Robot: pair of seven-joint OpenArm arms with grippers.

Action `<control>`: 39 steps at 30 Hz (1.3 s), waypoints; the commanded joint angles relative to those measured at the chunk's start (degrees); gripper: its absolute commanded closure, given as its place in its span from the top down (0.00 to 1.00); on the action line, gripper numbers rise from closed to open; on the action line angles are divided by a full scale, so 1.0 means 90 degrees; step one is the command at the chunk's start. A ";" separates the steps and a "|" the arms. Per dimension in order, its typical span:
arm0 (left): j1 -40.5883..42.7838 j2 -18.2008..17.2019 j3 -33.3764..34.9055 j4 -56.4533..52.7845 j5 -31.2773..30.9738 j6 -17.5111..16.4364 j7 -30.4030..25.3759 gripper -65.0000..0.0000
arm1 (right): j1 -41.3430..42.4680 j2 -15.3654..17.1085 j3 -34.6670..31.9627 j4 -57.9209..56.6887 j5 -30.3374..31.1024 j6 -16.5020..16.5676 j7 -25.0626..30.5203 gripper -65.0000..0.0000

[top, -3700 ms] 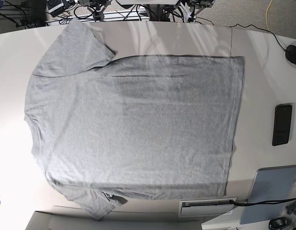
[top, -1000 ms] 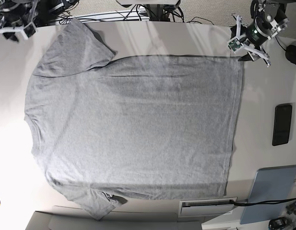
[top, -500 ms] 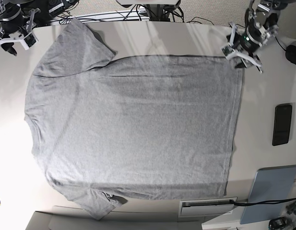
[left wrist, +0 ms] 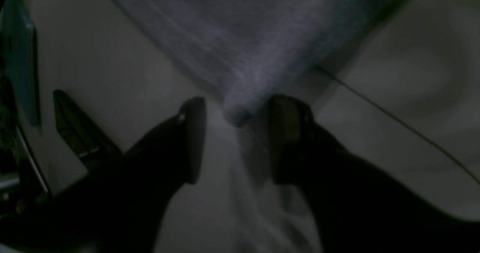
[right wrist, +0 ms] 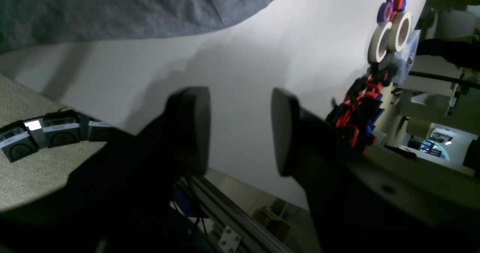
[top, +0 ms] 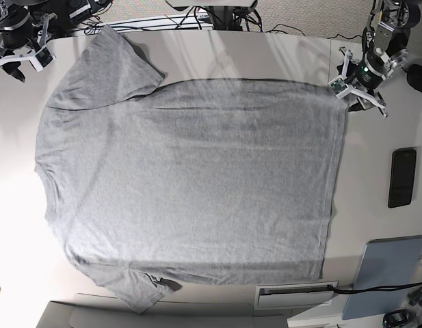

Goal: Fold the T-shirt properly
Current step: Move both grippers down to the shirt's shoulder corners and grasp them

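The grey T-shirt [top: 190, 184] lies flat across the white counter [top: 375, 143]. The left tool [left wrist: 234, 140], jaws apart, straddles its hem corner. The right tool [right wrist: 240, 133] hangs open over bare counter beyond the sleeve.

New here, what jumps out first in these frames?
The big grey T-shirt spread flat, plain side up, across most of the white table, sleeves at the base view's left and hem at its right. The left pincer stands at the hem's far corner, jaws open either side of it. The right pincer hangs open over the bare table beyond the far sleeve.
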 commanded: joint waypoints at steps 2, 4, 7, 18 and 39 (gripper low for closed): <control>0.0109 -0.0036 0.0114 -0.0058 0.0211 -0.0702 0.0080 0.27 | -0.0070 0.0056 0.0063 0.0085 -0.0107 0.0126 0.0080 0.41; 0.0109 -0.0032 0.0119 -0.0058 0.0408 -0.0906 -0.0143 0.13 | -0.0070 0.0058 0.0063 0.0085 -0.0206 0.0342 0.0170 0.41; 0.0109 -0.0019 0.0119 -0.0058 0.0408 -0.0840 -0.0138 0.00 | -0.0070 0.0063 0.0063 0.0075 -0.0214 0.0542 0.0296 0.41; 0.0109 -0.0019 0.0119 -0.0056 0.0408 -0.0648 0.0029 0.00 | -0.0017 0.1154 -0.0104 -0.0712 -0.1579 0.1357 0.2239 0.41; 0.0107 -0.0019 0.0119 -0.0056 0.0401 -0.0517 0.0389 0.00 | 0.2210 0.1783 -0.3653 -0.2555 -0.2652 0.0930 0.1197 0.41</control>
